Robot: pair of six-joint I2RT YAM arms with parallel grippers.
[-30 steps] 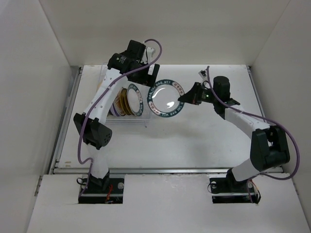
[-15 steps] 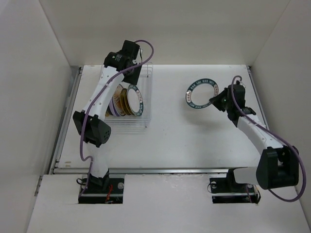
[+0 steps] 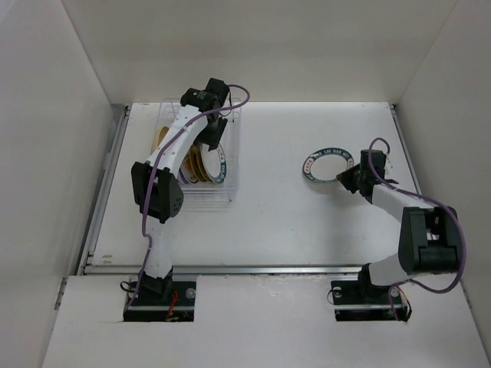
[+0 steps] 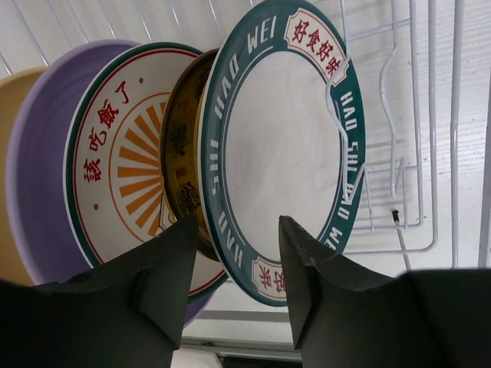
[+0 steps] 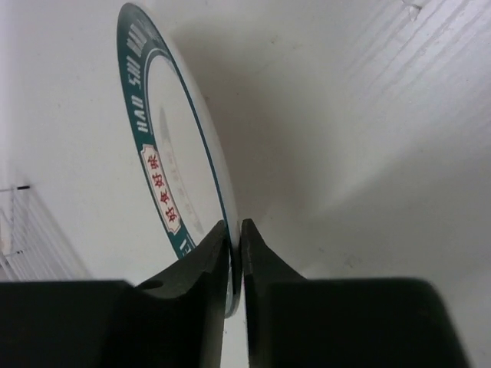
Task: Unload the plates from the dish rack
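Right of the dish rack (image 3: pixel 229 126), the right claw (image 5: pixel 234 230) pinches a teal-rimmed plate (image 3: pixel 326 165) low at the counter (image 3: pixel 291 215); letting go seems next. Inside the rack, the left claw (image 4: pixel 238 222) straddles the front plate (image 4: pixel 276 138); whether it grips yet cannot be told.

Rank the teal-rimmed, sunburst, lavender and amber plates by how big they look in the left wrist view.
1. teal-rimmed plate, nearest and unobstructed
2. sunburst plate
3. lavender plate, a crescent
4. amber plate, a sliver
Overlap hides much of the last three, so true sizes are unsure.
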